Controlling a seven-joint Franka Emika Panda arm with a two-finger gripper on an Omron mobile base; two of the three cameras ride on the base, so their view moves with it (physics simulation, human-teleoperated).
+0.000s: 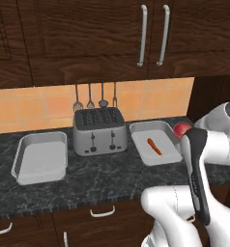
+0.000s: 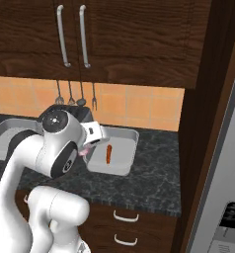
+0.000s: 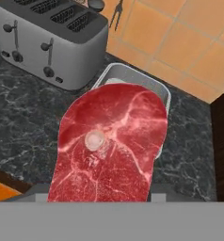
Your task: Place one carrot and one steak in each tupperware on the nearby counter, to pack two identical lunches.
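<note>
A dark red-pink marbled steak [image 3: 111,146] hangs close in front of the hand camera, gripped from behind; it hides the fingertips. My gripper [image 2: 86,147] is shut on it, above the near left corner of the right tupperware [image 1: 146,135]. In the left base view the steak [image 1: 182,128] peeks out as a red lump beside my arm. One orange carrot [image 1: 154,146] lies in that right tray, also seen as the carrot [image 2: 108,153] from the right. The left tupperware [image 1: 42,159] holds nothing. The rim of the right tupperware [image 3: 132,75] shows just beyond the steak.
A silver toaster [image 1: 98,130] stands between the two trays on the marbled counter [image 1: 102,178]. Utensils hang on the tiled wall behind it. Dark wall cabinets sit overhead, and a tall dark panel [image 2: 203,123] closes the counter's right end.
</note>
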